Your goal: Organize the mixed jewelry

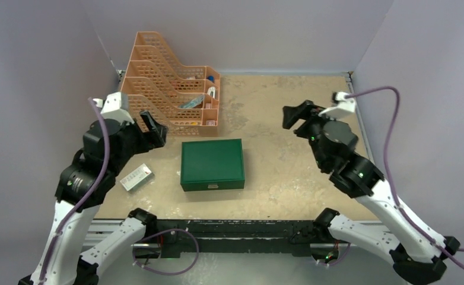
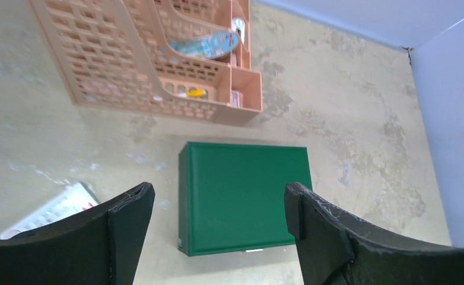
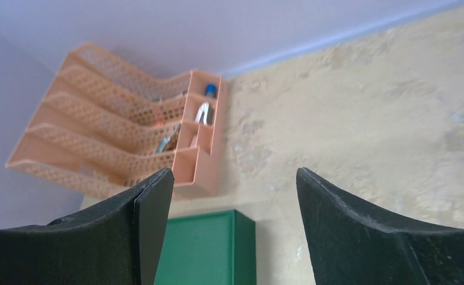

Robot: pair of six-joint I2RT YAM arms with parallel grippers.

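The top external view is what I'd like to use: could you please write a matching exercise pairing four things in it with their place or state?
Things:
1. green box
2. peach rack
3. white block
4. right pincer

Place or state:
A. open, holding nothing
B. far-left corner of the table
C. middle of the table, lid shut
D. lying flat, left of the green box

Pairs: 1-C, 2-B, 3-D, 4-A
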